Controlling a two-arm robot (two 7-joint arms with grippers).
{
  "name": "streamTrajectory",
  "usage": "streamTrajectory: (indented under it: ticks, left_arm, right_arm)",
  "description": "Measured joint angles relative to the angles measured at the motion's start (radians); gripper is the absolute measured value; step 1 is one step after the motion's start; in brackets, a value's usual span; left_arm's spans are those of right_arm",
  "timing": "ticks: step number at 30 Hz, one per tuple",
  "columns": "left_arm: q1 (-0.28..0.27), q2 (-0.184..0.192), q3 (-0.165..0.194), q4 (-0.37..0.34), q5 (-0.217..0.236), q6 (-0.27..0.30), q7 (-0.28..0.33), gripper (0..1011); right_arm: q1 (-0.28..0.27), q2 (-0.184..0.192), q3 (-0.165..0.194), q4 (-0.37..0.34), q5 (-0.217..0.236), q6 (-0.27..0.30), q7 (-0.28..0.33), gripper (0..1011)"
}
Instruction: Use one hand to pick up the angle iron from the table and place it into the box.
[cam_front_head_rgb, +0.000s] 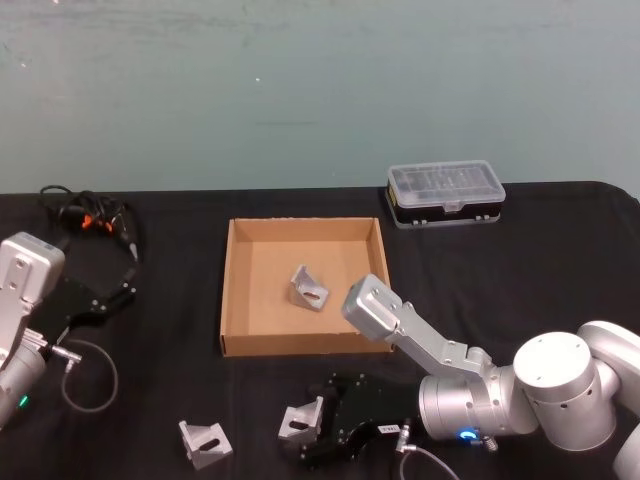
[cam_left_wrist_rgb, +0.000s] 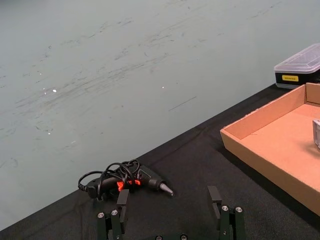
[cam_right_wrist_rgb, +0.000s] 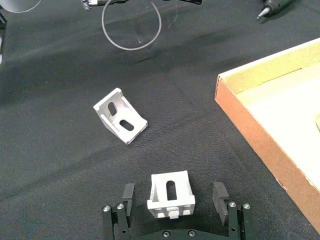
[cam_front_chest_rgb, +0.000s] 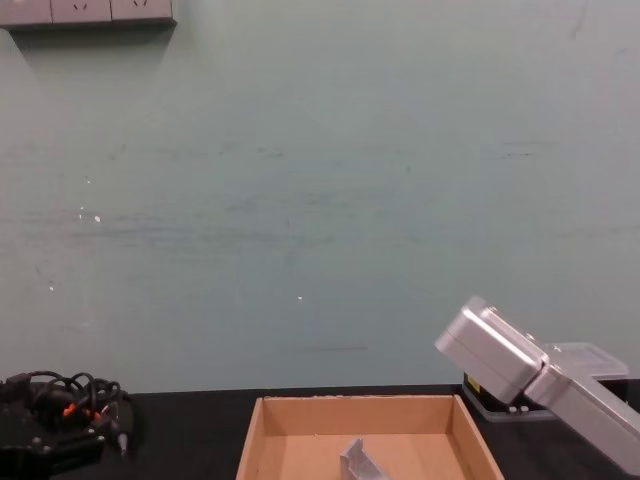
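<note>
My right tool (cam_right_wrist_rgb: 173, 190) is apart around an angle iron (cam_right_wrist_rgb: 170, 200) near the box (cam_front_head_rgb: 228, 300). My left tool (cam_left_wrist_rgb: 168, 195) is apart too.

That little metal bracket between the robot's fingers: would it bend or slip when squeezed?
The angle iron looks like thick ribbed metal, so probably rigid. Its smooth bare faces might slip against the right gripper's open fingers. Sitting flat on the table, it shouldn't roll.
</note>
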Motion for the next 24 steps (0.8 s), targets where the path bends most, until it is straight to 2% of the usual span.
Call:
streamTrajectory:
  ticks: [9, 16, 17, 21, 24]
  left_arm:
    - [0.0, 0.0, 0.0, 0.0, 0.0, 0.0, 0.0, 1000]
    - [0.0, 0.0, 0.0, 0.0, 0.0, 0.0, 0.0, 1000]
    - [0.0, 0.0, 0.0, 0.0, 0.0, 0.0, 0.0, 1000]
    - [0.0, 0.0, 0.0, 0.0, 0.0, 0.0, 0.0, 1000]
    - [0.0, 0.0, 0.0, 0.0, 0.0, 0.0, 0.0, 1000]
  right_arm:
    - [-0.001, 0.001, 0.001, -0.002, 0.002, -0.001, 0.0, 800]
    - [-0.001, 0.002, 0.002, -0.002, 0.002, -0.001, 0.0, 592]
    - [-0.001, 0.002, 0.002, -0.003, 0.002, -0.001, 0.0, 522]
    - [-0.002, 0.002, 0.002, -0.003, 0.003, -0.001, 0.0, 452]
    - [-0.002, 0.002, 0.002, -0.003, 0.003, -0.001, 0.0, 452]
